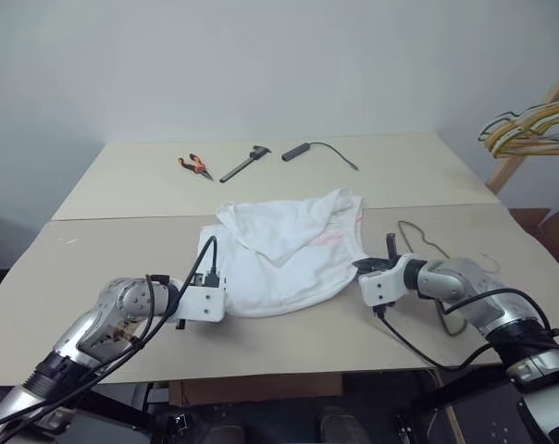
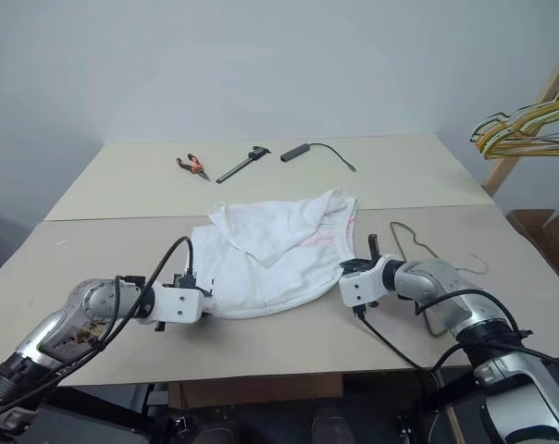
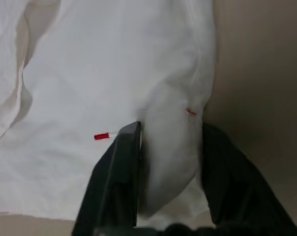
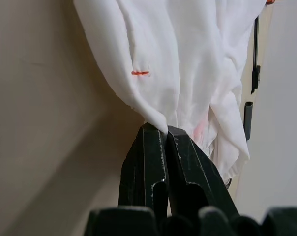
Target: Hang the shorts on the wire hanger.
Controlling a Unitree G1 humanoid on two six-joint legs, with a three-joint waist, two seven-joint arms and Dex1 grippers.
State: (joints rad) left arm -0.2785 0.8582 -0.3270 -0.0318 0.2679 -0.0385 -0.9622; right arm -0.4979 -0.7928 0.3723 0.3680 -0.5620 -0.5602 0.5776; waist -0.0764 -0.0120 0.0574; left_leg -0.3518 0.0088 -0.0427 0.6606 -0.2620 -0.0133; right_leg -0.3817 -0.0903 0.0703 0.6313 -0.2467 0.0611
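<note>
I am seeing one pair of shorts [image 1: 284, 250] lying crumpled on the tan table [image 1: 122, 185], roughly mid-table, with faint pink marks toward one edge.

Two grippers are working it. The right gripper [image 4: 166, 132] is sitting at the shorts' right edge, its two black fingers pressed together and pinching a fold of the white fabric. The left gripper [image 3: 169, 129] is sitting at the shorts' near-left corner; its two fingers [image 3: 124, 162] are standing apart with a bulge of cloth between them, and I cannot tell whether they are gripping it.

One thin wire hanger [image 1: 418, 242] is lying flat on the table just right of the shorts, beyond the right gripper, apart from the cloth.

Behind the shorts, toward the far edge of the table, I am counting three small things in a row: orange-handled pliers [image 1: 195, 166], a dark bar-shaped tool [image 1: 243, 164], and a dark stick with a cord [image 1: 303, 149].

Well to the right of the shorts, off the table, one bunch of yellow and green hangers [image 1: 529, 129] is hanging on a wooden stand [image 1: 529, 139].
</note>
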